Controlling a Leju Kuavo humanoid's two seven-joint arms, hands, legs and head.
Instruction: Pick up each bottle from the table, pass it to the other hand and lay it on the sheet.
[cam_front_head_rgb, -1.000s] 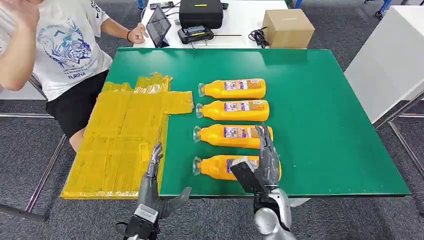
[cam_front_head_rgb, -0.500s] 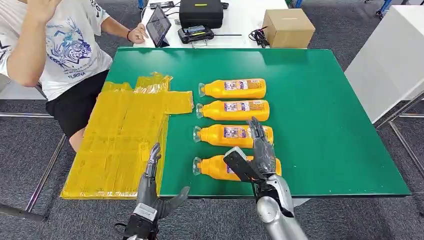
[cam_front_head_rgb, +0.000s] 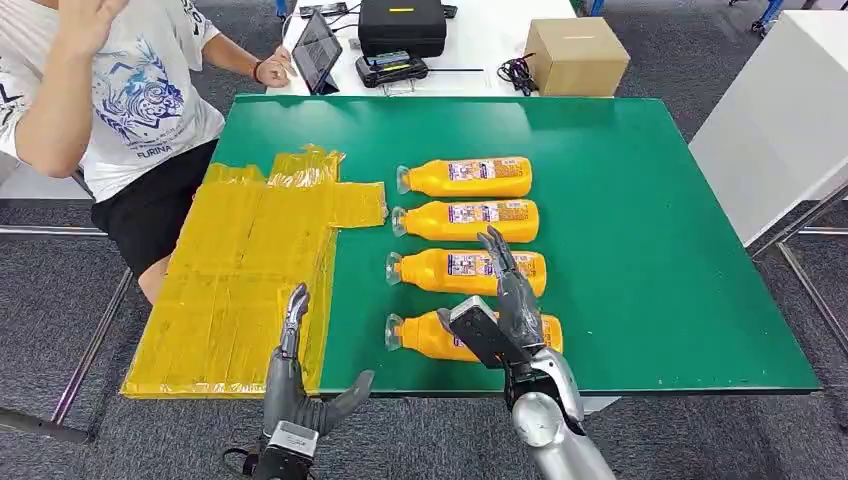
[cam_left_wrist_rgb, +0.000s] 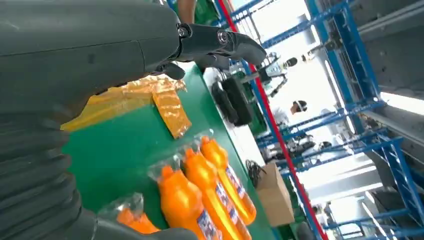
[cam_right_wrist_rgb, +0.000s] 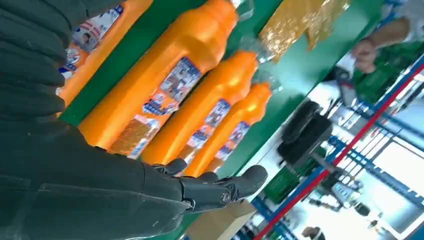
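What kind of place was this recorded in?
Probably a robot data-collection station in an industrial hall: blue steel racking behind, a person seated beside the green table, a tablet nearby.

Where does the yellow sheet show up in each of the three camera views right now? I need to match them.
Head view: yellow sheet lies on the green table's left part, left of the four bottles.
Left wrist view: sheet lies beyond the left hand.
Right wrist view: sheet lies past the bottle caps.
Shared landmark: the row of orange bottles.

Head view high, facing down; both wrist views close, tilted, sharing the bottles (cam_front_head_rgb: 466, 228) row.
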